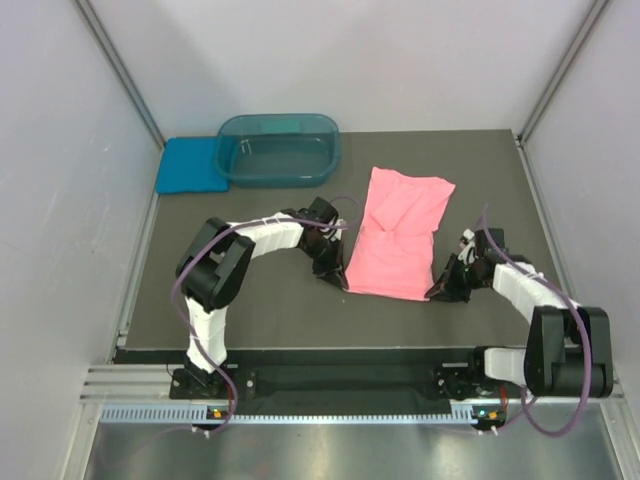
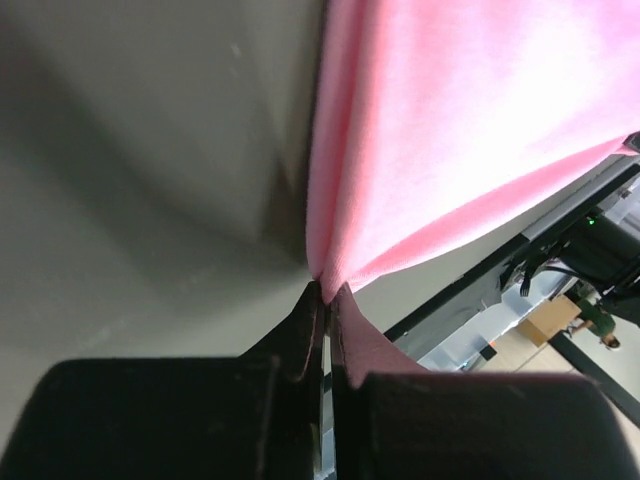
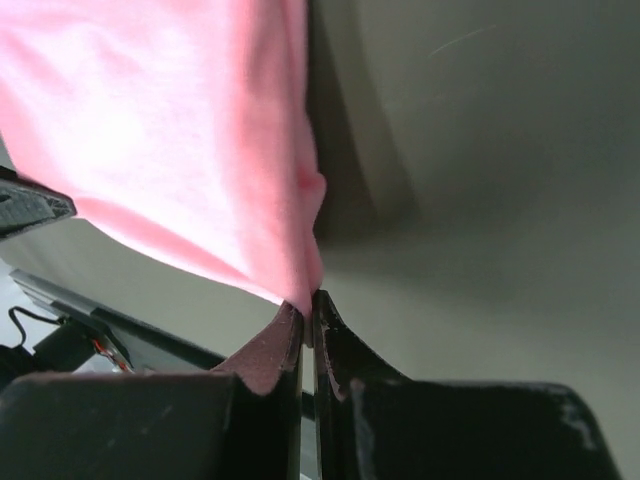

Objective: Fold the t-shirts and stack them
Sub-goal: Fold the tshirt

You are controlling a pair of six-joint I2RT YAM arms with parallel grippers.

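Both claws are pinching the salmon-pink t-shirt point(image 1: 398, 232) at its hem, on the edge farthest from the tub point(image 1: 280, 148). The left gripper point(image 2: 325, 296) is clamping tight on the hem corner closer to the tub, and the right gripper point(image 3: 306, 305) is squeezing the other corner. The pink shirt is lying flat, near the tub's right front. The teal-blue t-shirt point(image 1: 188, 165) is sitting folded just beside the tub's left wall.

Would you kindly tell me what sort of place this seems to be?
Probably a robotics lab test cell: plain white panel walls enclose a dark table, and the left arm and right arm are mounted on a bar at its near edge.
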